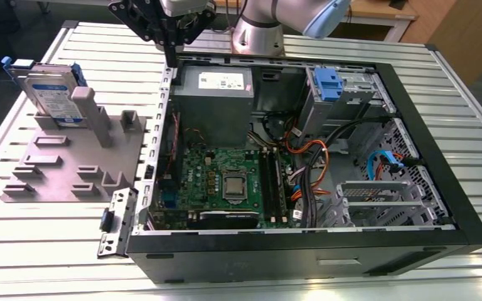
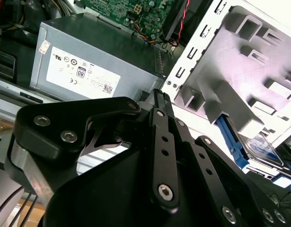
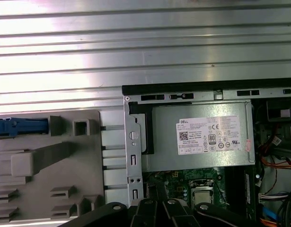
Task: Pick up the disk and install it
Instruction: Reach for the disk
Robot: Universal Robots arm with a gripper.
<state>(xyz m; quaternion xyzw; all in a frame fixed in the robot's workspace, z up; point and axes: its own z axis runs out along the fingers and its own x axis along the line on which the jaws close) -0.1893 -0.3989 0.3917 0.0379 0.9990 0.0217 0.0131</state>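
Note:
The disk point(image 1: 53, 94), silver-grey with a white-and-blue label in a blue carrier, stands on edge between the posts of the grey fixture plate point(image 1: 65, 163) at the exterior view's left. Its blue carrier also shows in the first wrist view point(image 3: 20, 126) and in the second wrist view point(image 2: 230, 139). My gripper point(image 1: 171, 55) hangs over the open computer case's rear corner, beside the power supply point(image 1: 216, 94) and to the right of the disk. Its black fingers point(image 2: 158, 97) lie together, shut on nothing.
The open computer case point(image 1: 425, 157) lies on a slatted aluminium table point(image 1: 48, 251). Inside are the motherboard point(image 1: 224, 182), loose cables point(image 1: 316, 157) and a metal drive bay with a blue latch point(image 1: 329, 84). The fixture plate's upright posts point(image 1: 98, 122) stand next to the case.

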